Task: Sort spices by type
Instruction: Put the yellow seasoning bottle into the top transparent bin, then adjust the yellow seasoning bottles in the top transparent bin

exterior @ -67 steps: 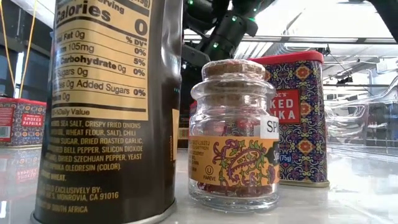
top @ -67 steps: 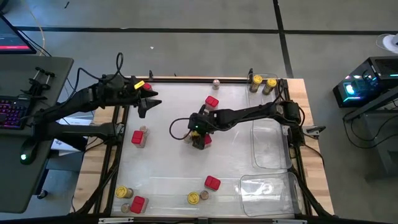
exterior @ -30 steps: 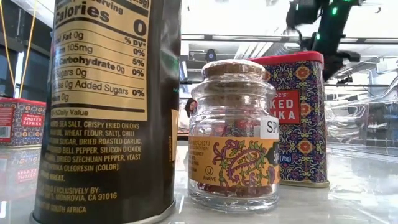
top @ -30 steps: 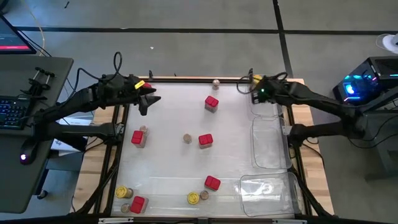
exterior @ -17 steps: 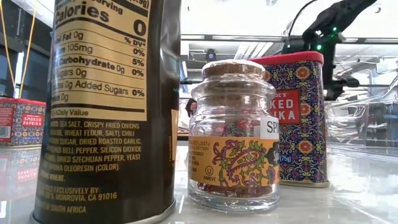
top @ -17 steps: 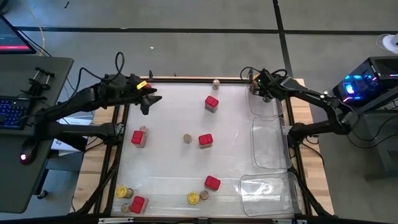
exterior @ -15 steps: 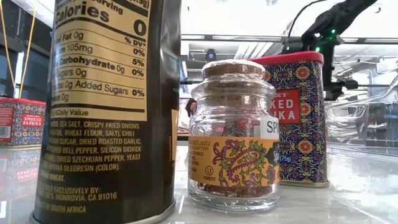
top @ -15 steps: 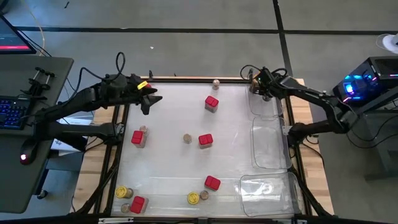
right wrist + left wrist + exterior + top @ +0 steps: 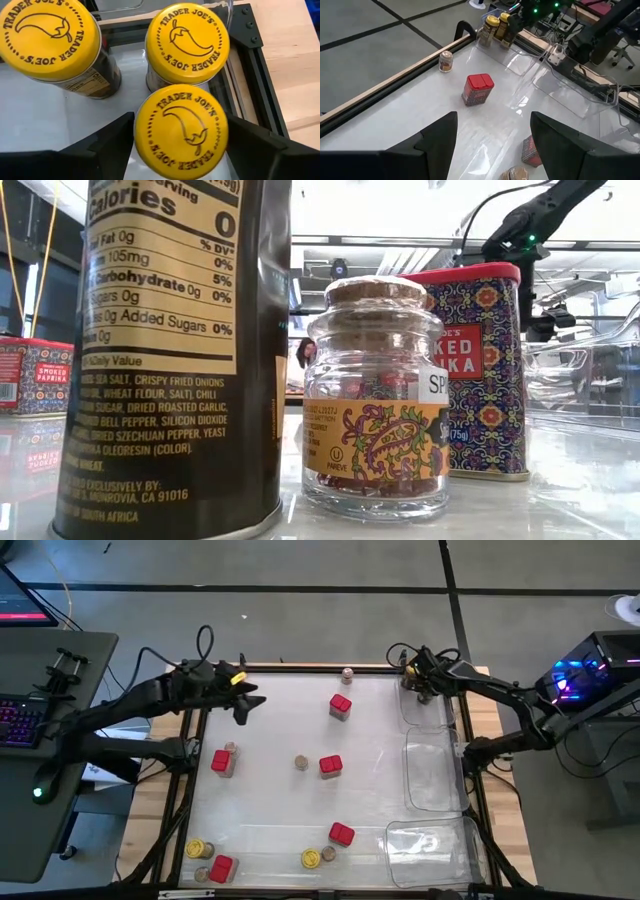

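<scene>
Yellow lids (image 9: 181, 131) of three jars: "TRADER JOE'S", embossed above a chili pepper.
Dark jar (image 9: 170, 350), nutrition panel: "Calories 0", "105mg", "Added Sugars 0g", ingredients list, "MONROVIA, CA 91016", "SOUTH AFRICA".
Red tin (image 9: 485, 370): "KED", "KA", "75g".
Far red tin (image 9: 35, 375): "SMOKED PAPRIKA".
Glass jar (image 9: 376, 400): "SP", "PAREVE".

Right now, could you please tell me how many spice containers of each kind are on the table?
Yellow-lidded jars: 5
Red tins: 5
Cork-topped jars: 5
Total: 15
</scene>
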You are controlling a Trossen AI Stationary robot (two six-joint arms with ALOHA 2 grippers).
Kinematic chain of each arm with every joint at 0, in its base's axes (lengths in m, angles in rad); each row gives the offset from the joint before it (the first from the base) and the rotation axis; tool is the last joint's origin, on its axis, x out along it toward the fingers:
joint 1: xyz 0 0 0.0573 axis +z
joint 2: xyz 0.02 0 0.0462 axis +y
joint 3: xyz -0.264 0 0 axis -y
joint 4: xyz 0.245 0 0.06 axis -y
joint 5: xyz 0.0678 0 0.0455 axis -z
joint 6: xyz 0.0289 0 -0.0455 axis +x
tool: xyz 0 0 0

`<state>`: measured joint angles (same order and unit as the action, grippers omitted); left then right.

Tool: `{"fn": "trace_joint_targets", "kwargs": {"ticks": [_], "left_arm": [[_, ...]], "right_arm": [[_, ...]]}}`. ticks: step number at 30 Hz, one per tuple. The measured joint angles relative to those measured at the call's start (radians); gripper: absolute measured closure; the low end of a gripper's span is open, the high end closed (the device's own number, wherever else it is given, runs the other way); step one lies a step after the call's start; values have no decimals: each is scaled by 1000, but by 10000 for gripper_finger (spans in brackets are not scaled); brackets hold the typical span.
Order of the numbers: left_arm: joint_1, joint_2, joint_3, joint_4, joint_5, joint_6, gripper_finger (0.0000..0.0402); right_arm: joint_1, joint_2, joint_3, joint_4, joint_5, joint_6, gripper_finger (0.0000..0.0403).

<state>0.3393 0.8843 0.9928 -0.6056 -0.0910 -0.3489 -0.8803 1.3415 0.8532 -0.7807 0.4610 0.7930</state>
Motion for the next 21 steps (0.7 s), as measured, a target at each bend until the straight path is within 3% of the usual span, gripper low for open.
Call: {"fn": "trace_joint_targets", "kwargs": {"ticks": [6, 14, 21], "left_arm": [[0, 10, 0, -2, 7, 0, 163], [0, 10, 0, -2, 11, 21, 163], [0, 10, 0, -21, 60, 29, 163]], "right_arm": [[0, -2, 15, -25, -4, 39, 118], [0, -3, 153, -158, 54, 72, 117], [49, -3, 267, -175, 3, -13, 120]]}}
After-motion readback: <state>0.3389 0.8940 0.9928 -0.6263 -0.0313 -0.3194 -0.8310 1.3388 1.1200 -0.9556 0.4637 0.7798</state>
